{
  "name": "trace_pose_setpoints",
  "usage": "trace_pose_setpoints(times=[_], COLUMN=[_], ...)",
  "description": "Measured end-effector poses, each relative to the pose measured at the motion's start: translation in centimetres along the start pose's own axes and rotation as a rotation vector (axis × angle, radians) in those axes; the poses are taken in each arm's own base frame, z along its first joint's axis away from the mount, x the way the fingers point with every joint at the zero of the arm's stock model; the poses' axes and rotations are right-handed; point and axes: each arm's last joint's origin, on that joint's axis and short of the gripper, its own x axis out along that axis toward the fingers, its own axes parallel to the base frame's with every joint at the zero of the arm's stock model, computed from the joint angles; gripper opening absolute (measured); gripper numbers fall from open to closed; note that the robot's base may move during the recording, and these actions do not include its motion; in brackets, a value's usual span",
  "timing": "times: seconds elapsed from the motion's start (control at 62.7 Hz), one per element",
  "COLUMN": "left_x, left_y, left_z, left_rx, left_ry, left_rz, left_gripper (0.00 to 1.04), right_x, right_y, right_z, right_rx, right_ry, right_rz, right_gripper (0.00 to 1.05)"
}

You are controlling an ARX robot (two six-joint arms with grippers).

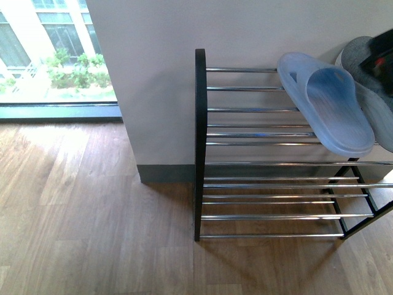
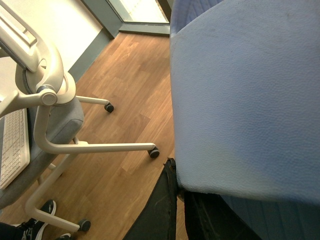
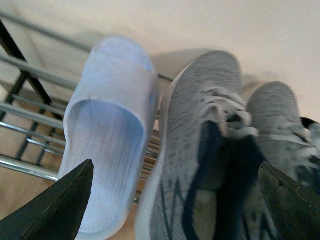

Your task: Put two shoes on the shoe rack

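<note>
front view: slide (image 1: pixel 328 101) & sneaker (image 1: pixel 371 80) on rack (image 1: pixel 245 110) top; right claw (image 3: pixel 175 210) apart, left unclear.

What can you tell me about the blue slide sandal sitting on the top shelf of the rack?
The slide sandal is pale blue, one-piece, rubbery-looking, with a broad strap and ribbed footbed. It lies sole-down on the shoe rack top chrome rods, toe toward the wall, heel overhanging the front rod. A grey sneaker sits right beside it, apparently touching.
</note>
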Motion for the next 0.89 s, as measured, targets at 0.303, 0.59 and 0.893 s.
trace_pose_setpoints(times=[0.303, 0.59, 0.893], left_x=[0.0, 0.0, 0.0], left_y=[0.0, 0.0, 0.0], left_z=[0.0, 0.0, 0.0], left_rx=[0.000, 0.000, 0.000], left_ry=[0.000, 0.000, 0.000], left_rz=[0.000, 0.000, 0.000], left_gripper=[0.02, 0.02, 0.02], right_x=[-12.0, -12.1, -12.7], right_y=[-5.0, 0.3, 2.7], right_z=[0.1, -6.8, -9.6], right_rx=[0.340, 0.320, 0.329], right_ry=[-0.290, -0.551, -0.547], right_rz=[-0.068, -0.112, -0.132], right_gripper=[0.93, 0.23, 0.01])
